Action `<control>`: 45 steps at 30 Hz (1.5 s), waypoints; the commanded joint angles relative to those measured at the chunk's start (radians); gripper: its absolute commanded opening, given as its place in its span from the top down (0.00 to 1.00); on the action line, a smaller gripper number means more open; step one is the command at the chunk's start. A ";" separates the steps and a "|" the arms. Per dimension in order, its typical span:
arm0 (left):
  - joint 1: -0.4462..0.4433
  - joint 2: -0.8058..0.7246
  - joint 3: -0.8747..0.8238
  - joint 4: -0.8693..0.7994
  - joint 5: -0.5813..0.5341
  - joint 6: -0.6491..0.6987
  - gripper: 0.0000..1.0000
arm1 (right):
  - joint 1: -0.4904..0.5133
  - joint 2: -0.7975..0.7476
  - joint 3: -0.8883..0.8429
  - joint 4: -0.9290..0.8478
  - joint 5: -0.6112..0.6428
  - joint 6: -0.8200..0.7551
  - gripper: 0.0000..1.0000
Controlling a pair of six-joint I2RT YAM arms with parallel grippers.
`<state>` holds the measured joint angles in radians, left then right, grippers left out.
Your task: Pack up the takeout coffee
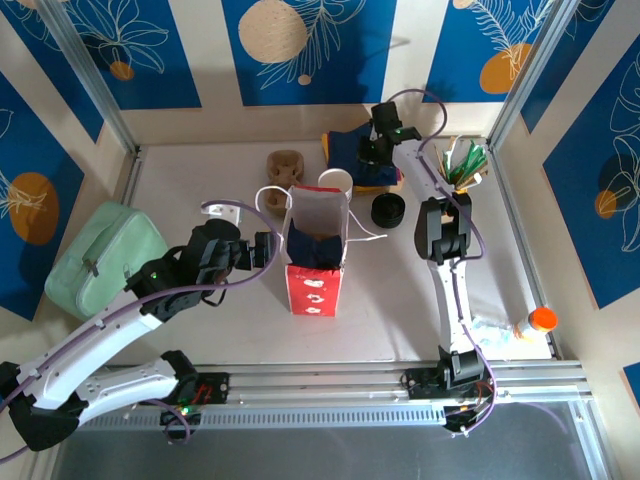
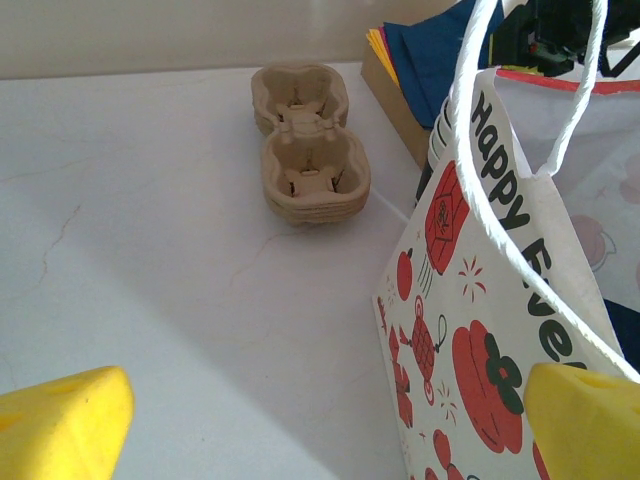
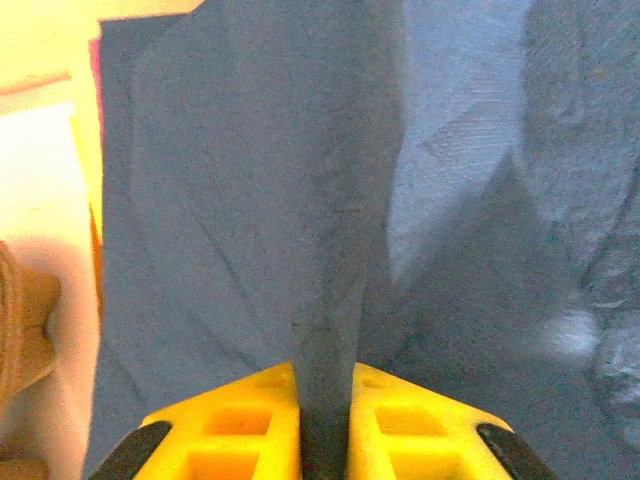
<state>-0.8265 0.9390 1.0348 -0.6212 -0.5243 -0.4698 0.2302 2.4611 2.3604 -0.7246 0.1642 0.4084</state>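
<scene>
**Fig.** The right pincer was clenched on a fold of blue napkin. The left pincer was released beside the bag. The stack of black lids sat on the tabletop, just nearward of the right pincer. Risk: a thin pinch slipping, or extra napkins dragging off.

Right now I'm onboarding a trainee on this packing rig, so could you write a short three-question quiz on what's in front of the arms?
1. True or false: the left gripper has its jaws open next to the gift bag.
2. What is pinched in the right gripper? A) a black lid B) a fold of blue napkin C) a straw
3. Fill in (inside/outside): the pulp cup carriers lie ___ the bag.
Key: 1 true; 2 B; 3 outside.
</scene>
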 commanded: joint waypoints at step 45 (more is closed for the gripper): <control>0.020 -0.081 0.084 0.018 0.199 0.033 0.01 | 0.128 -1.064 -0.589 0.019 -0.615 0.627 0.94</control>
<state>-0.8196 0.8715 1.0920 -0.6189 -0.3542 -0.4362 0.3183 1.4467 1.8069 -0.7727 -0.4103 0.9428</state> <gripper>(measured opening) 0.994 0.058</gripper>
